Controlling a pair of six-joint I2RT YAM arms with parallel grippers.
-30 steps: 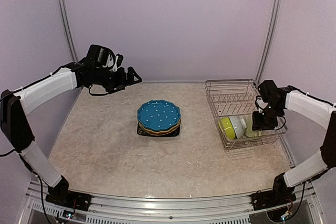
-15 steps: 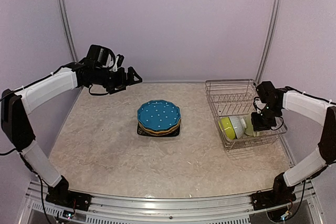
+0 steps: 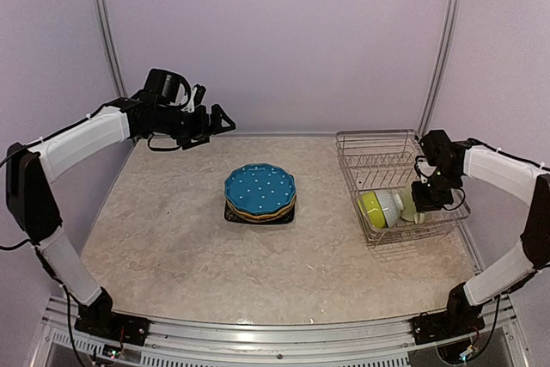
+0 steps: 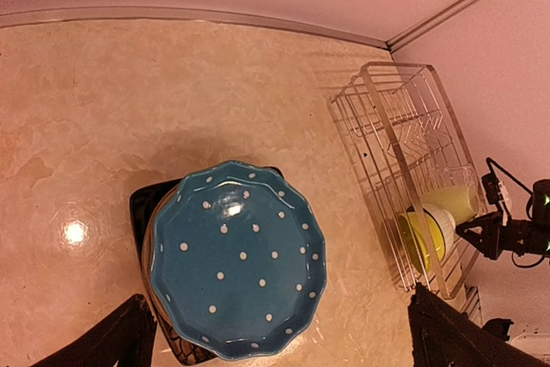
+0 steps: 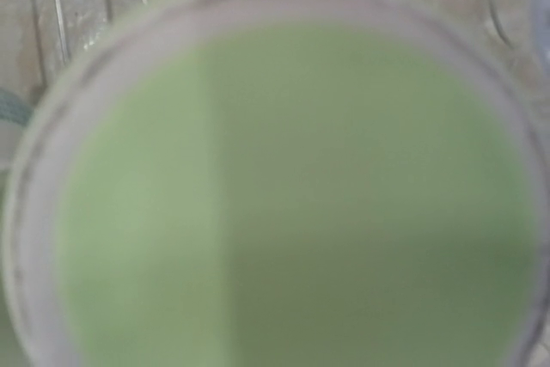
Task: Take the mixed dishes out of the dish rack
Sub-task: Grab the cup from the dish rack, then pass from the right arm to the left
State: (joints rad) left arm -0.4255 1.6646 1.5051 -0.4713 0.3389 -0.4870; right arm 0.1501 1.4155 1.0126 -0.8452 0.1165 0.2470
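Pale green mug sits at the near end of the dish rack, just beside the lime bowl. The right gripper is closed tight against it, though whether it pinches the rim cannot be told. Its wrist view shows only the mug's blurred inside. The left gripper hangs spread wide, well apart, over the blue dotted plate.

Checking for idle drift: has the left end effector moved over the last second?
Yes, slightly. In the top view the left end effector has shifted up and right, its tips now higher above the table's back edge.
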